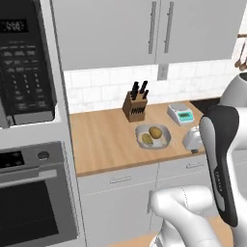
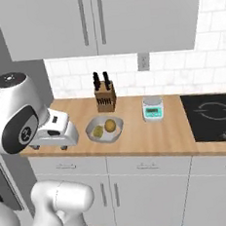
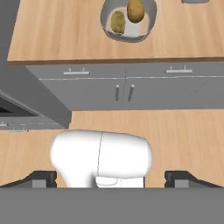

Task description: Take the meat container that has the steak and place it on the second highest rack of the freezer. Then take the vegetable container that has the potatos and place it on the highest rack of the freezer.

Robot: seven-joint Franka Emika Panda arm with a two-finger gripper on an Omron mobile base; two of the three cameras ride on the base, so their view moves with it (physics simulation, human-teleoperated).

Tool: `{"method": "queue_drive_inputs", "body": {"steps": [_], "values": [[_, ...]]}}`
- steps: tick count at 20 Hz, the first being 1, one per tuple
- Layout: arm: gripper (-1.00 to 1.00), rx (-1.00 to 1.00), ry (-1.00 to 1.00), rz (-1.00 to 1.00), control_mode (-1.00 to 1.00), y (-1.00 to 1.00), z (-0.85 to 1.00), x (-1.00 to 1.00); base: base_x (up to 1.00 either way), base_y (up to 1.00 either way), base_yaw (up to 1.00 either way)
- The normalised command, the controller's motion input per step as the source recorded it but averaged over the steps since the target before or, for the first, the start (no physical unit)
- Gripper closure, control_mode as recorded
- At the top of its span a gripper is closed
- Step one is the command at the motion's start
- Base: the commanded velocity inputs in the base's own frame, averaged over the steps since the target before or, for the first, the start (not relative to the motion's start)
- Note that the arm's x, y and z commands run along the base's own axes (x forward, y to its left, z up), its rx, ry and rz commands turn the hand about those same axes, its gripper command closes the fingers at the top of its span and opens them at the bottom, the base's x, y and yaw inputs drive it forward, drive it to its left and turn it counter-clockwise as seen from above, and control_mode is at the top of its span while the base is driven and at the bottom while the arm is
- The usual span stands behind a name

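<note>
Wooden and bare for the most part, the kitchen table runs under white wall cupboards and carries the rounded light-grey oval vegetable container, which sits near the table's front edge with two yellow-brown lumpy potatoes lying side by side inside it. Just behind the dish stands a wooden knife block with black handles, and to one side of it a small white kitchen scale with a green display; a black hob lies well apart at the far end. The white arm's jaws are spread wide and empty, their dark tips at the bottom of the hand view, looking down over the grey drawer fronts toward the dish from well short of it.

Judging by this, the step in hand is the reach for the potato dish. Doing it well likely means coming down on the near rim, one finger inside and one outside, clear of the potatoes, and lifting level so they do not roll out. The knife block behind is close enough to clip if the approach overshoots
</note>
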Motion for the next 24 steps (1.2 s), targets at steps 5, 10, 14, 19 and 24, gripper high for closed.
{"method": "queue_drive_inputs", "body": {"steps": [5, 10, 14, 19, 24], "values": [[-1.0, 0.0, 0.0, 0.0, 1.0, 0.0, 0.0, 0.0, 0.5, -0.55, 0.0], [-1.0, 0.0, 0.0, 0.0, 1.0, 0.0, 0.0, 0.0, 0.52, -0.39, 0.0], [-1.0, 0.0, 0.0, 0.0, 1.0, 0.0, 0.0, 0.0, 0.38, -0.03, 0.0], [-1.0, 0.0, 0.0, 0.0, 1.0, 0.0, 0.0, 0.0, 0.35, 0.25, 0.0], [-1.0, 0.0, 0.0, 0.0, 1.0, 0.0, 0.0, 0.0, 0.37, 0.28, 0.0]]}}
